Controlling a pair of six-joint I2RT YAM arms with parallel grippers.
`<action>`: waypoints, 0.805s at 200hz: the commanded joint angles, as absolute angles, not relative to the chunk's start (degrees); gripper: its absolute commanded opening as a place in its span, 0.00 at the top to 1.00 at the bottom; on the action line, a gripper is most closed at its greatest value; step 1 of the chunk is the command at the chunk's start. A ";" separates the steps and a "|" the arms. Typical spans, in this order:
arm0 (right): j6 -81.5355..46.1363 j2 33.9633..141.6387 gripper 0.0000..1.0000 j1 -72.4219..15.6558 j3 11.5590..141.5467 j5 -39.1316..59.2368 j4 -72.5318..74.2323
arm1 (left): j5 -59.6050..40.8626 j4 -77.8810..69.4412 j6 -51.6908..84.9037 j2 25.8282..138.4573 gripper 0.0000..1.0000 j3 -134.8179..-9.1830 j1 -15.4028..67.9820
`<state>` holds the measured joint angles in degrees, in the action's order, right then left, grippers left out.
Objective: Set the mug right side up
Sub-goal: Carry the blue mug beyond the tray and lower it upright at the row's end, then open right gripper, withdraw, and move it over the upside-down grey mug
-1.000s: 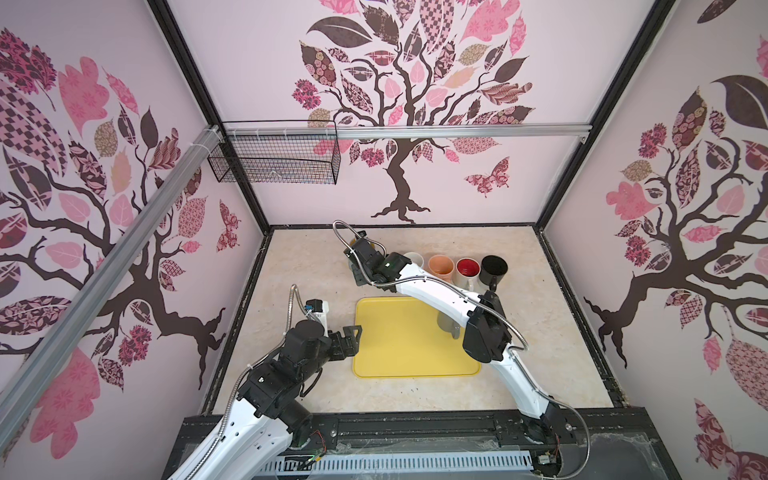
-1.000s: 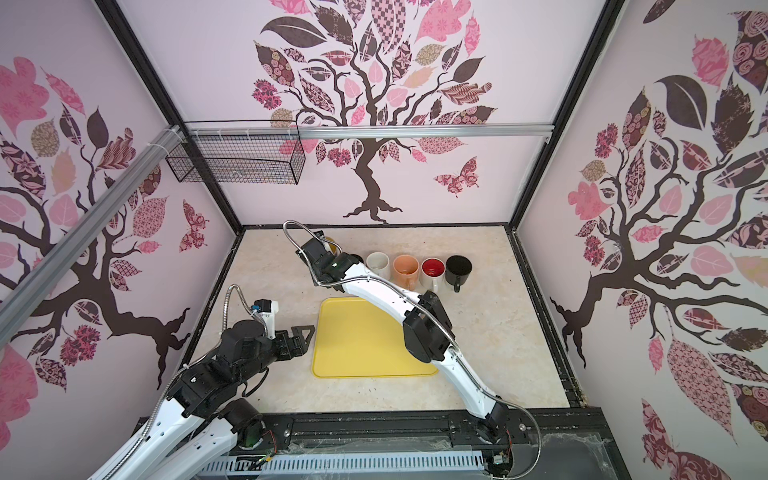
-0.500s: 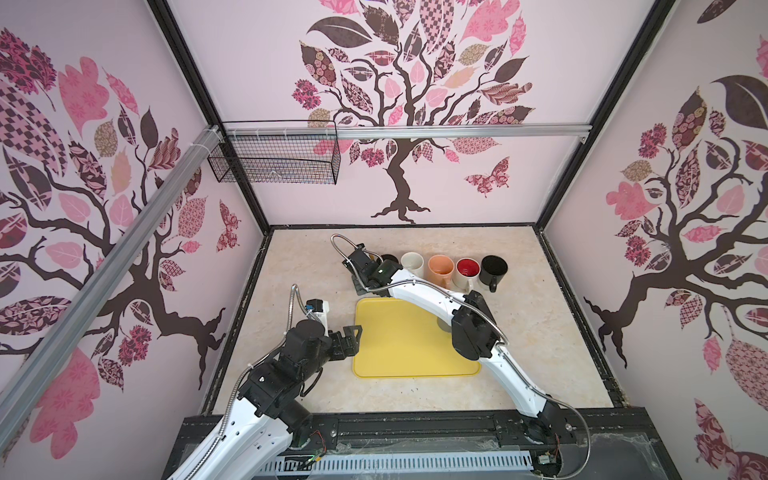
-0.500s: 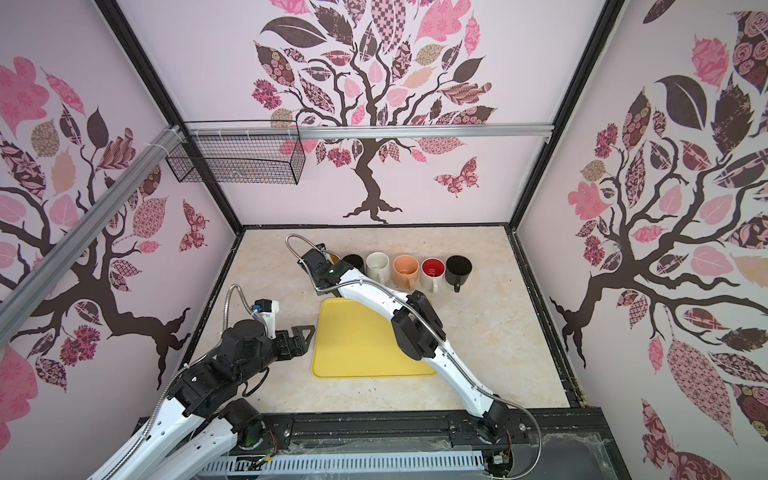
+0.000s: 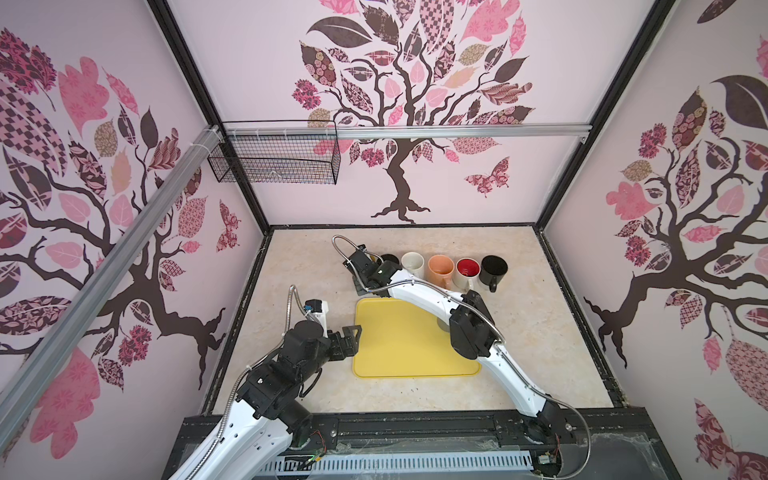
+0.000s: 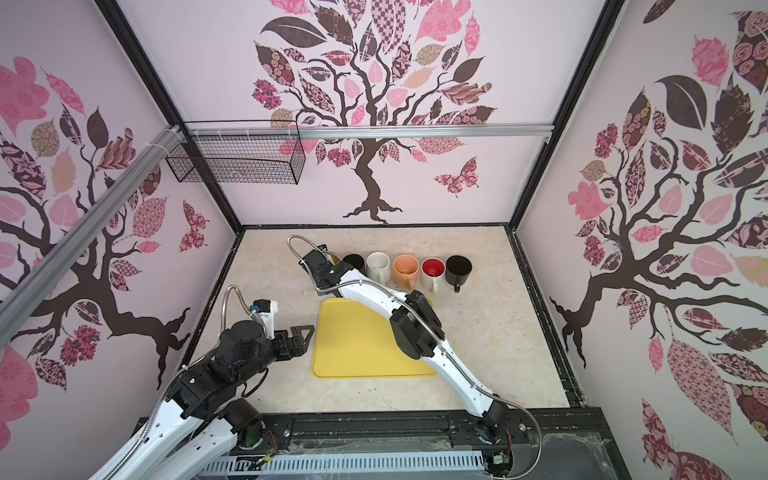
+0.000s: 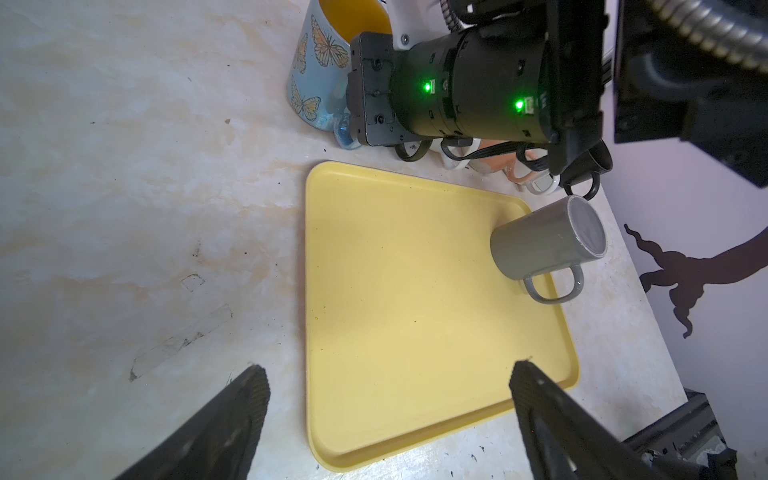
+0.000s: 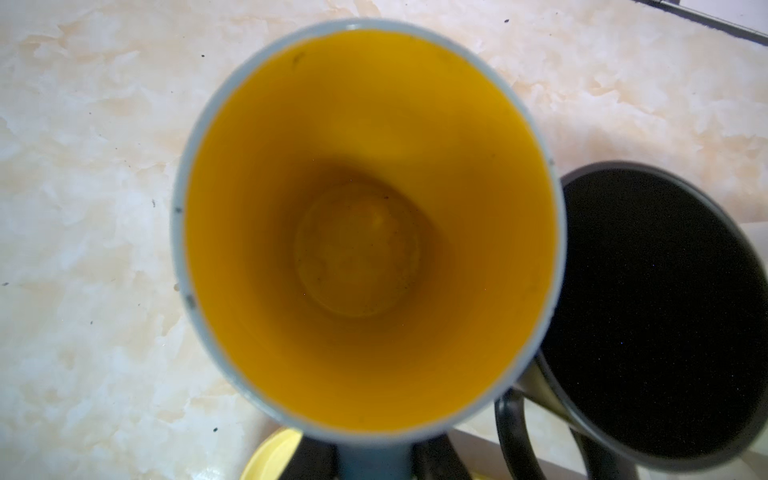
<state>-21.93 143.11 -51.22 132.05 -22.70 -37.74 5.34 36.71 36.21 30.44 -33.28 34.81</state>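
While beside black mug [image 8: 656, 316], butterfly mug [image 8: 365, 208] mouth-up near yellow tray [image 7: 415, 311].

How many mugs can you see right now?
7. Back row: butterfly mug in the right claw, black mug, white mug, orange mug, red-lined mug, second black mug. Grey mug upside down on the yellow tray. Arms may hide more.
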 commanded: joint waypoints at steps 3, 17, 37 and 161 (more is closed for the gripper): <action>-23.28 142.78 0.82 -50.82 135.41 -25.75 -35.64 | 5.67 36.78 36.22 29.64 0.06 -35.24 34.91; -23.55 141.98 0.78 -50.92 133.98 -25.51 -34.88 | 5.58 36.71 36.21 29.69 0.06 -35.29 34.89; -23.86 137.89 0.72 -51.09 130.82 -24.81 -33.16 | 5.01 36.63 36.14 30.07 0.06 -35.57 34.91; -21.00 111.36 0.48 -58.15 105.03 -21.26 -25.19 | 1.66 43.35 38.13 22.90 0.06 -37.62 35.04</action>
